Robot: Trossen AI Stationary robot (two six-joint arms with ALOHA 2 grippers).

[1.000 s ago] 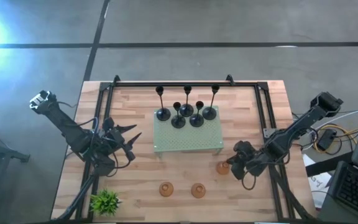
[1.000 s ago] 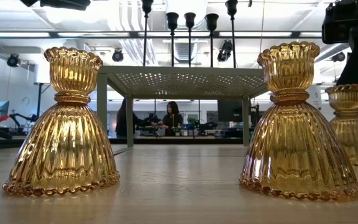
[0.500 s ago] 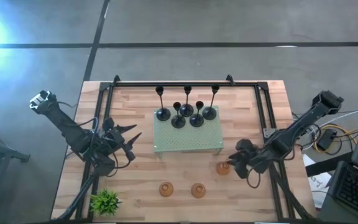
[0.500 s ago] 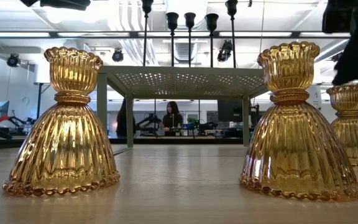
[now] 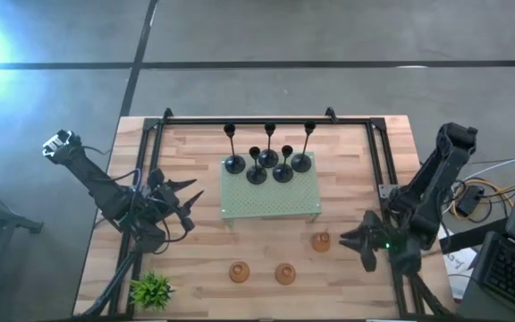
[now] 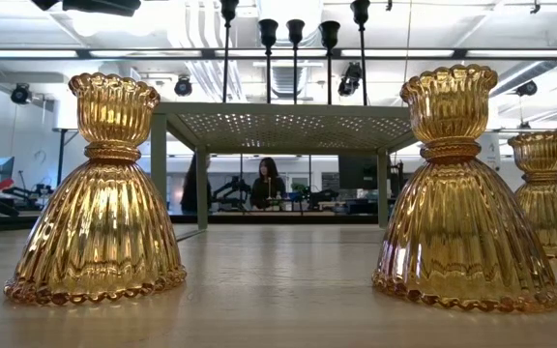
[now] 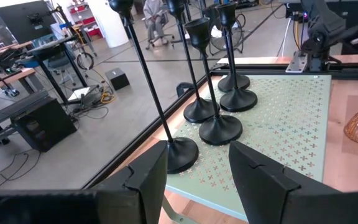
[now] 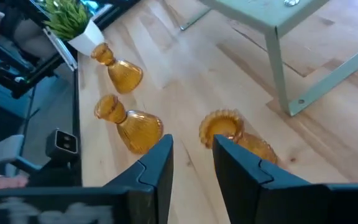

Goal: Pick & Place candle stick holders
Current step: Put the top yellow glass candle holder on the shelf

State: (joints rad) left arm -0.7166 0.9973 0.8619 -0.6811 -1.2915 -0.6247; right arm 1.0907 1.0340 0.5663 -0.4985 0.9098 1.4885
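— Since a second ago, what's changed from overhead?
— My right pincer (image 5: 362, 241) has pulled back from the amber holder (image 5: 320, 241) toward the worktop's (image 5: 204, 255) right edge; it now sits just beside that holder, not touching, fingers spread apart and empty. My left pincer (image 5: 189, 204) hasn't budged, parked left of the green stand (image 5: 269, 199), fingers apart. Five black holders (image 5: 268, 159) are on the stand. Two more amber holders (image 5: 239, 271) sit near the front edge, with a small plant (image 5: 152, 289) at the front left corner.

— And the level camera?
— Neither arm shows there now; the dark shape at the right has gone. Two amber holders (image 6: 102, 193) stand upright up close, a third (image 6: 543, 193) farther right, the stand (image 6: 278, 126) behind them.

— Left wrist?
— Fingers (image 7: 143, 180) apart, nothing between them, facing the black holders (image 7: 220, 127) on the perforated stand (image 7: 284, 124).

— Right wrist?
— Fingers (image 8: 157, 168) apart and empty, the nearest amber holder (image 8: 229, 134) just beyond them, two others (image 8: 129, 124) and the plant (image 8: 73, 18) farther off.
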